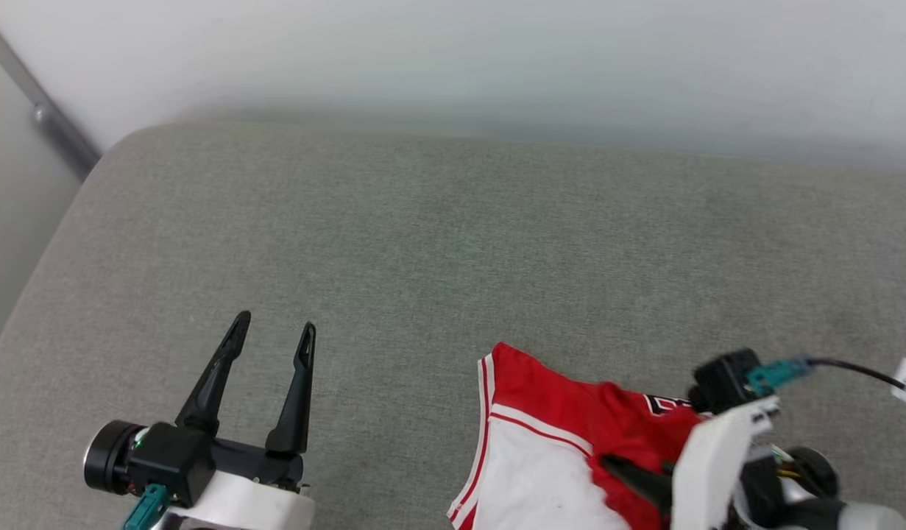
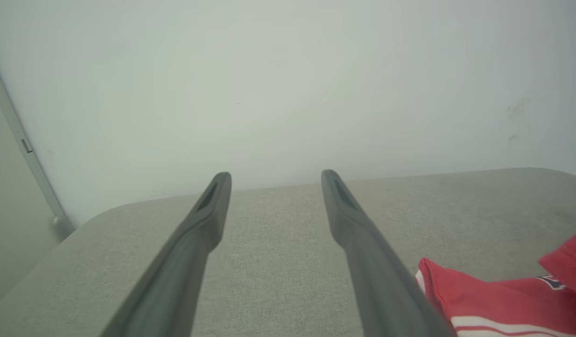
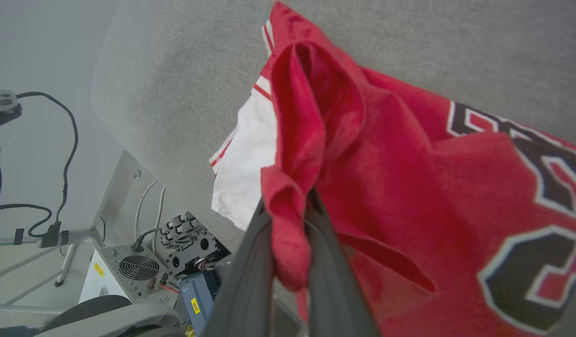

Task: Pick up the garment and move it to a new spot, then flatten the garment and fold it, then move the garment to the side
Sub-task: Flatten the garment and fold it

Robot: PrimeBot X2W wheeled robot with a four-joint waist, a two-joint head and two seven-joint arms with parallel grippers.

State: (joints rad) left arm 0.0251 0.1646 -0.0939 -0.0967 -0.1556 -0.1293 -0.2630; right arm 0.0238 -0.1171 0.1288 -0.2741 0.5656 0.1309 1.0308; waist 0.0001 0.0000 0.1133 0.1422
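The garment (image 1: 563,419) is light, limp jersey cloth that likely sags and bunches; take it by a gathered fold or hem. It lies on the grey cushion (image 1: 423,243), near right. The right gripper (image 3: 290,203) clamps a red fold of it. The left gripper (image 1: 274,324) hovers spread and empty, well apart.

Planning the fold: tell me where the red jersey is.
Head view, lower right: the red-and-white jersey shirt lies on the grey fabric cushion, pinched by the right tool.
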